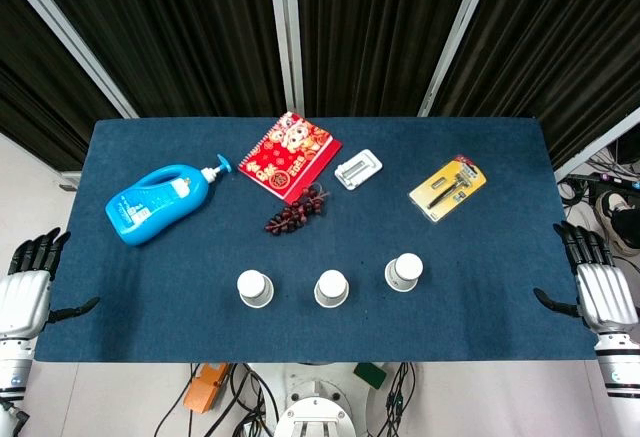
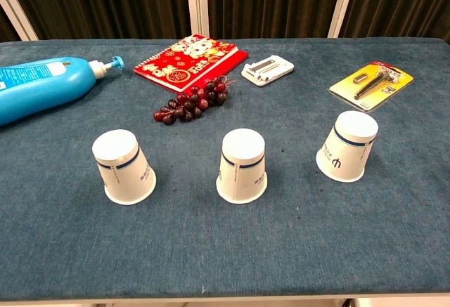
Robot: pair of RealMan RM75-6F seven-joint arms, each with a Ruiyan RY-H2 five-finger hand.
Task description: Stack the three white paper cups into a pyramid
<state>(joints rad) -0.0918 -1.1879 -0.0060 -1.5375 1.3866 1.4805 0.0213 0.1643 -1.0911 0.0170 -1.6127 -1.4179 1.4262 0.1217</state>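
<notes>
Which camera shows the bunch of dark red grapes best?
The chest view: the bunch of dark red grapes is closer there, with single berries distinguishable. The head view shows the grapes from above as a small dark cluster beside the red notebook.

Blue pump bottle (image 1: 158, 203) lies on its side at far left, nozzle pointing right. A red notebook (image 1: 290, 156) sits at centre, far side, with dark grapes (image 1: 297, 210) touching its near corner. Right of it, a small white holder (image 1: 358, 169). Further right, a yellow razor pack (image 1: 448, 188). Blue table (image 1: 480, 287) beneath.
</notes>
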